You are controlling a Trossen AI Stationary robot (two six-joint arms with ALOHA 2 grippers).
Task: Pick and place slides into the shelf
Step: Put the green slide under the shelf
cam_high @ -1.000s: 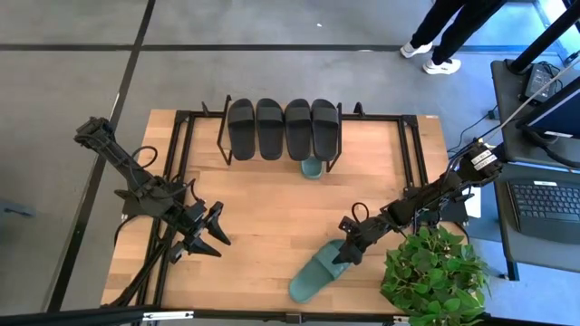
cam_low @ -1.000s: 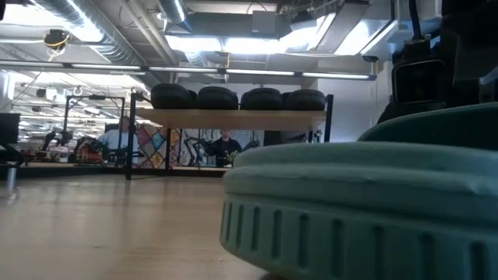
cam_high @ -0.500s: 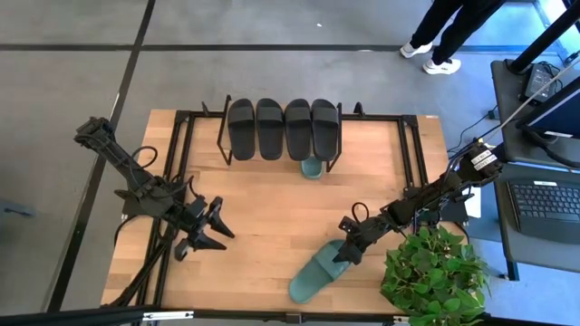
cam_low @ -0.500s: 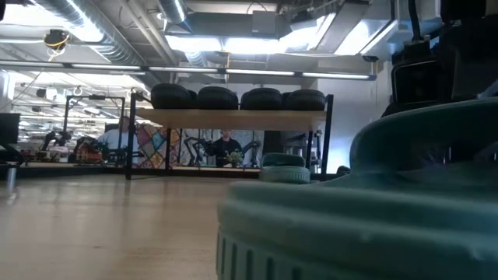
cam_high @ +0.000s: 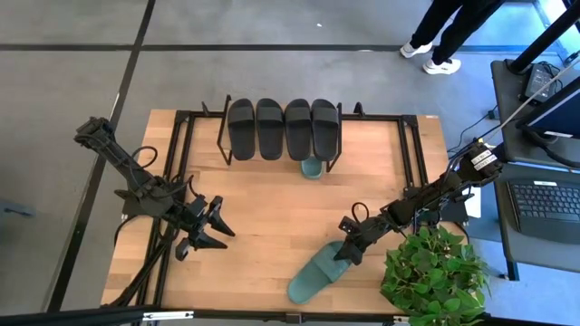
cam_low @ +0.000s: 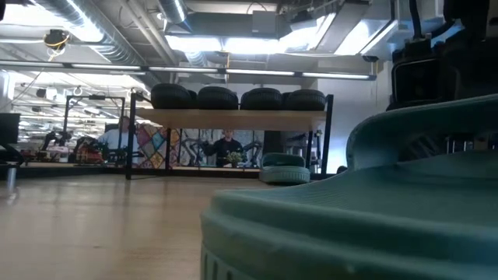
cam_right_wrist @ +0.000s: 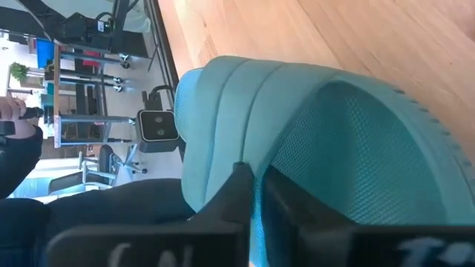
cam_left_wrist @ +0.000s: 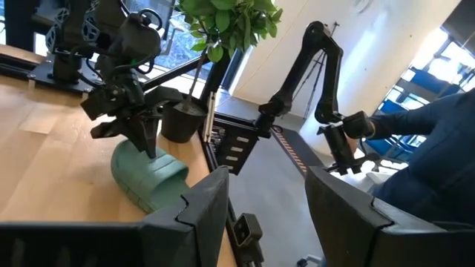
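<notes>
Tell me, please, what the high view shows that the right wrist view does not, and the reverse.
Only the high view shows the shelf carrying four black slides, a second green slide beneath it, the open left tool and a potted plant. Only the right wrist view shows the right tool's fingers shut on the strap. Both show the green slide on the table.

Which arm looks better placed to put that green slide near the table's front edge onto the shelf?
The right: its end effector is already at the green slide, fingers closed on its strap. The left end effector hangs open, well away.
</notes>
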